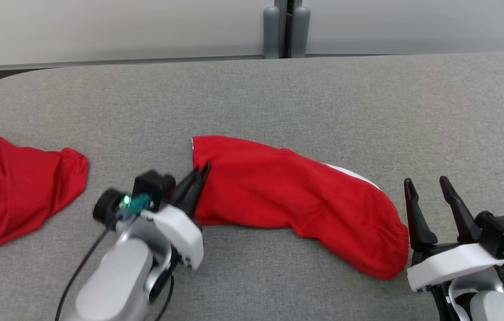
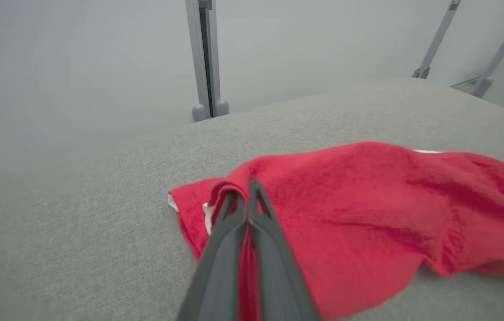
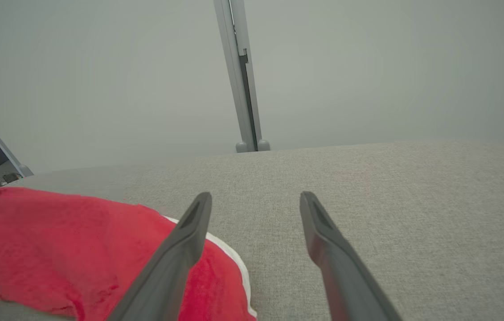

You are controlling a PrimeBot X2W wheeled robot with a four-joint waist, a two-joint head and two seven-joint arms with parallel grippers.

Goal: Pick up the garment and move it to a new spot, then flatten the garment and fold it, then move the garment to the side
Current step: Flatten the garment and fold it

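Observation:
A red garment (image 1: 296, 200) with a white trim lies crumpled in a long heap across the middle of the grey padded table (image 1: 323, 98). My left gripper (image 1: 202, 171) is shut on the garment's left edge. In the left wrist view the two fingers (image 2: 220, 249) are pressed together with a fold of the red garment (image 2: 367, 200) pinched between them. My right gripper (image 1: 425, 183) stands open just right of the garment's right end, with nothing between its fingers. In the right wrist view the gripper (image 3: 255, 198) sits over bare table, and the garment (image 3: 55, 245) lies to its lower left.
A second red cloth (image 1: 11, 191) with white markings lies at the table's left edge. A grey post (image 1: 286, 29) stands behind the table's far edge against a pale wall. Bare grey surface stretches across the far half of the table.

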